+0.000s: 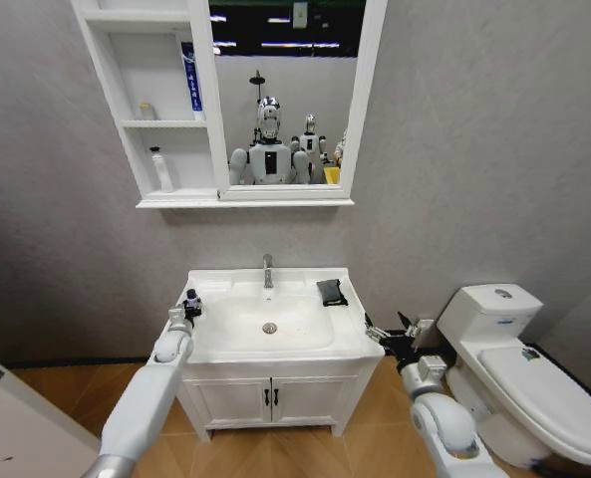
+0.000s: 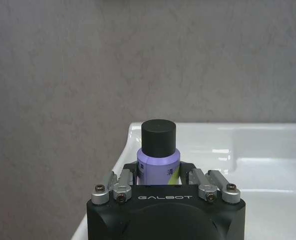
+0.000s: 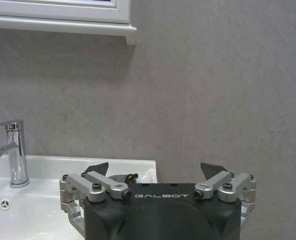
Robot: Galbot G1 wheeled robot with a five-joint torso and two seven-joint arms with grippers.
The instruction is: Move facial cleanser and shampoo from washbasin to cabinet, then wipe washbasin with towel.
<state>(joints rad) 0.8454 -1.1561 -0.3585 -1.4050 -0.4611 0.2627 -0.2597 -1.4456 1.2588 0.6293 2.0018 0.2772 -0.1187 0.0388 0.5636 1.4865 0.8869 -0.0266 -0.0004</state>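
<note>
A purple bottle (image 1: 190, 297) with a black cap stands at the left rim of the white washbasin (image 1: 275, 339). My left gripper (image 1: 189, 309) is shut on the purple bottle (image 2: 157, 145); its label does not tell me whether it is the cleanser or the shampoo. The dark towel (image 1: 331, 291) lies folded on the basin's back right corner, right of the chrome tap (image 1: 268, 271). My right gripper (image 1: 390, 332) hangs open and holds nothing just off the basin's right edge. The cabinet (image 1: 155, 60) hangs above, its shelves holding a blue tube (image 1: 188, 82) and a white bottle (image 1: 161, 169).
A white toilet (image 1: 524, 378) stands close on the right, next to my right arm. Below the basin is the two-door vanity cupboard (image 1: 270, 396). A grey wall backs everything. The floor is wood to the left.
</note>
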